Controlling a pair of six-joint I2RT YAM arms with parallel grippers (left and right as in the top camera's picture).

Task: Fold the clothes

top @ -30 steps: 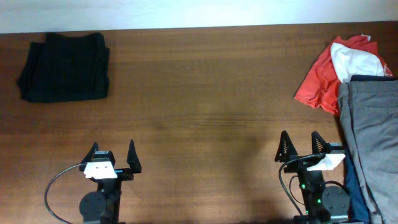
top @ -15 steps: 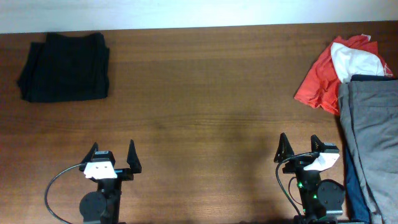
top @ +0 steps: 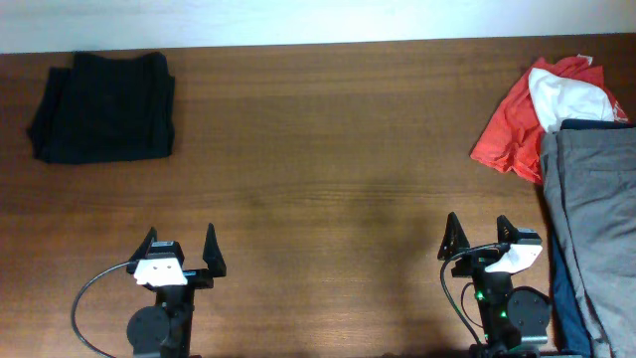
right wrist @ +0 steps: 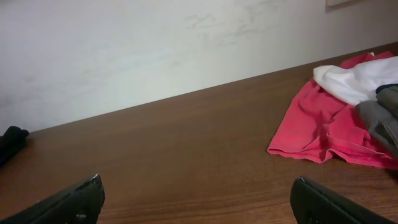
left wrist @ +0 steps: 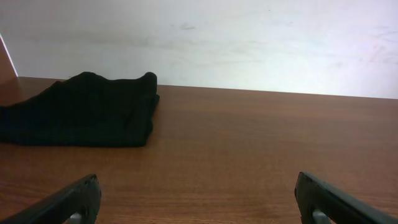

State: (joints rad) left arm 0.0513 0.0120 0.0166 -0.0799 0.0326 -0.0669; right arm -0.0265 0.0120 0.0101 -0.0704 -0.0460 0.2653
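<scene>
A folded black garment [top: 102, 106] lies at the far left of the table; it also shows in the left wrist view [left wrist: 81, 110]. A pile of clothes lies at the right edge: a red-orange piece [top: 512, 129] with a white piece [top: 568, 96] on it, a grey piece [top: 594, 214] and a blue strip [top: 564, 298]. The red piece also shows in the right wrist view [right wrist: 317, 127]. My left gripper [top: 180, 245] is open and empty near the front edge. My right gripper [top: 479, 236] is open and empty, just left of the grey piece.
The brown wooden table [top: 328, 169] ends at a white wall [top: 318, 20] at the back. Black cables loop beside both arm bases at the front edge.
My right gripper has drawn back slightly toward the front edge and turned a little. The left arm and the clothes have not moved.
</scene>
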